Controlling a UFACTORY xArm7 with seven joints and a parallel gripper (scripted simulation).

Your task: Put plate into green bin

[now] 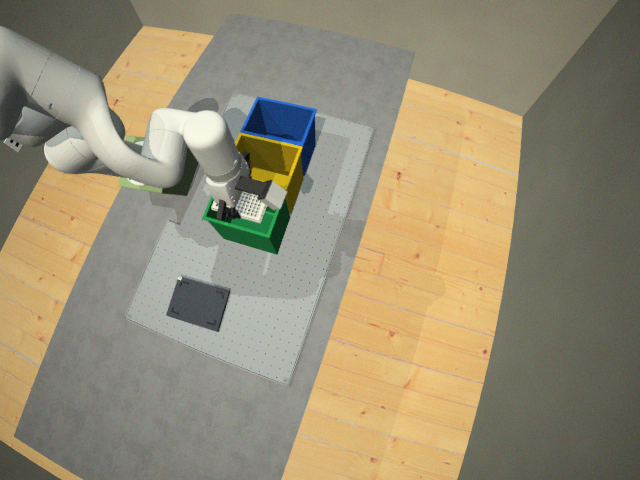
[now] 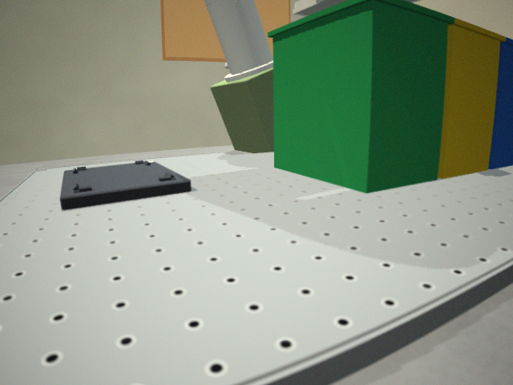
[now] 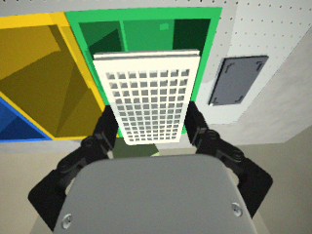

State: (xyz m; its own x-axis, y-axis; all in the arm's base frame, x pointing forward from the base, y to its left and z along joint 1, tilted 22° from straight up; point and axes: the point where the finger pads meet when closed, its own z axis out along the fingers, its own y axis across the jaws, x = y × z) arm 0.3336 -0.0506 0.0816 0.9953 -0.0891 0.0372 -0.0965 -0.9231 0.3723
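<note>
The 96-well plate (image 3: pixel 150 100) hangs over the green bin's (image 3: pixel 141 15) mouth, well face up, long axis pointing away from the claw (image 3: pixel 151 128), which clamps its long sides.

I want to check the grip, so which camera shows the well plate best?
The wrist view: the 96-well plate fills it, held between the gripper fingers. The top view shows it small; the exterior view shows only a sliver of it.
</note>
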